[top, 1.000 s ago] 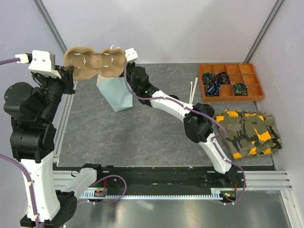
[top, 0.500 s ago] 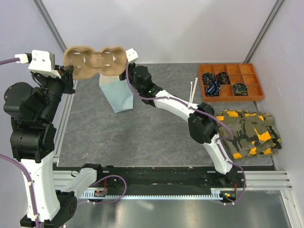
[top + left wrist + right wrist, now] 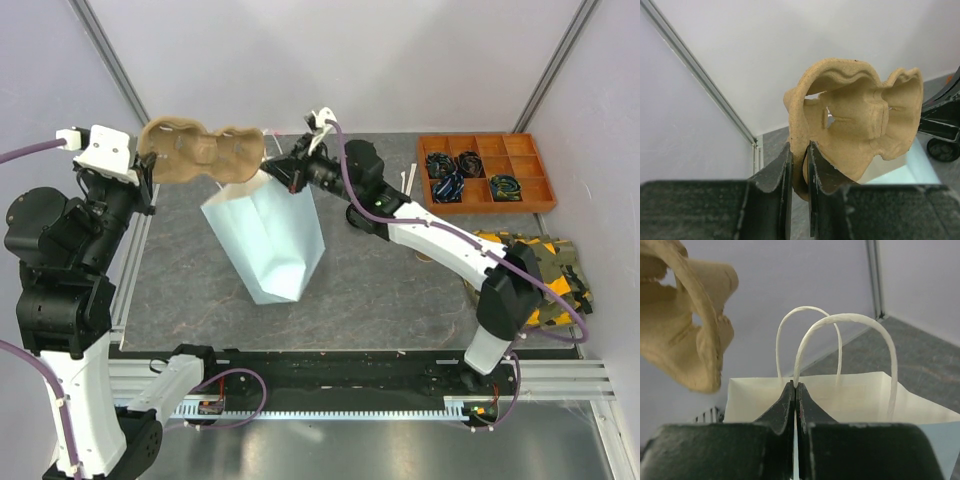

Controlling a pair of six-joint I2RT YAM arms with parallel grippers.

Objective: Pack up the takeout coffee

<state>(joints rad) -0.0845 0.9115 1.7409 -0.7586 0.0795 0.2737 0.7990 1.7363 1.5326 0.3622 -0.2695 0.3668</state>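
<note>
The grey counter fills most of my overhead view, with both arms reaching over its far half. The biggest thing on it is the light-blue paper bag, mouth up and leaning a little, left of centre. I cannot tell whether its bottom rests on the counter.

At the right edge lies a folded camouflage cloth, partly behind my right arm. Beyond it, in the far right corner, sits an orange compartment tray with dark coiled items in several cells.

The tan pulp carrier hangs in the air just above and left of the bag's mouth. My left hand grips its left end. On the left wrist camera, the fingers of that hand stand narrow, with the carrier's rim pinched between them.

My right hand is at the bag's top edge. On the right wrist camera, it is pressed fully together at the foot of the nearer white handle, holding the bag there. The second handle arches behind, and the carrier hangs upper left.

The black-lidded takeout coffee is on the counter by my right arm, partly hidden.
</note>
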